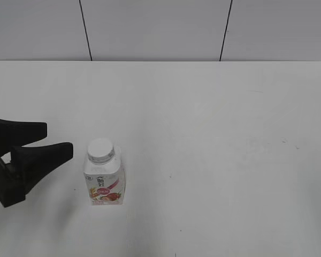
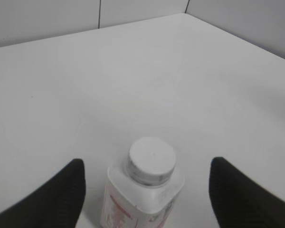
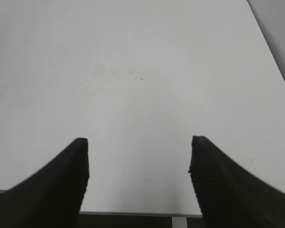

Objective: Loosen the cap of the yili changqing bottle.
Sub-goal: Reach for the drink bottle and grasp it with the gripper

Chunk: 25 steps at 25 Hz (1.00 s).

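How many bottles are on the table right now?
1. The yili changqing bottle stands upright at the front left of the table, just right of the open left gripper, cap on.

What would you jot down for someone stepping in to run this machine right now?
Left tool: open, empty, beside the bottle, not touching it.
Right tool: open, empty, over bare table; the bottle does not show in its view.
The bottle stands upright on the table with its cap on.
Done: the left tool is lined up with the bottle.
Left: steady the bottle, grip the cap, twist it loose.
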Motion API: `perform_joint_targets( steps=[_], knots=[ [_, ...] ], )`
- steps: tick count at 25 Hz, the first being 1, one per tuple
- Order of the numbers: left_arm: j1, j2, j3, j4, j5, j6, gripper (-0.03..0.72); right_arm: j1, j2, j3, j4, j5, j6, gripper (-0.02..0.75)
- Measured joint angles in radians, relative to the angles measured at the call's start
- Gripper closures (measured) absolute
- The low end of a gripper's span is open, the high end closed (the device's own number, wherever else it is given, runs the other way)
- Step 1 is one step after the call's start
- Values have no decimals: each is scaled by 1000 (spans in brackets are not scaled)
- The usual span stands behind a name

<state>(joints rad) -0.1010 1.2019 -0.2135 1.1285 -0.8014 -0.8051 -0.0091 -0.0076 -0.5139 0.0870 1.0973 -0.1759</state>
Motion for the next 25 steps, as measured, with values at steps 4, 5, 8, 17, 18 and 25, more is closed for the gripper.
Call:
perform_joint_targets(
  steps=[4, 5, 8, 17, 18, 25],
  knots=[
    [148, 92, 0, 150, -123, -15, 189, 0, 0, 0, 0, 0, 0, 209],
    [172, 114, -1, 170, -141, -16, 189, 0, 0, 0, 0, 0, 0, 209],
    [224, 169, -16, 228, -204, -13, 189, 0, 0, 0, 0, 0, 0, 209],
    [267, 378, -195, 625, -342, -10, 189, 0, 0, 0, 0, 0, 0, 209],
    [267, 411, -215, 646, -343, -10, 189, 0, 0, 0, 0, 0, 0, 209],
    [267, 537, -322, 698, -343, 62, 189, 0, 0, 0, 0, 0, 0, 209]
  ],
)
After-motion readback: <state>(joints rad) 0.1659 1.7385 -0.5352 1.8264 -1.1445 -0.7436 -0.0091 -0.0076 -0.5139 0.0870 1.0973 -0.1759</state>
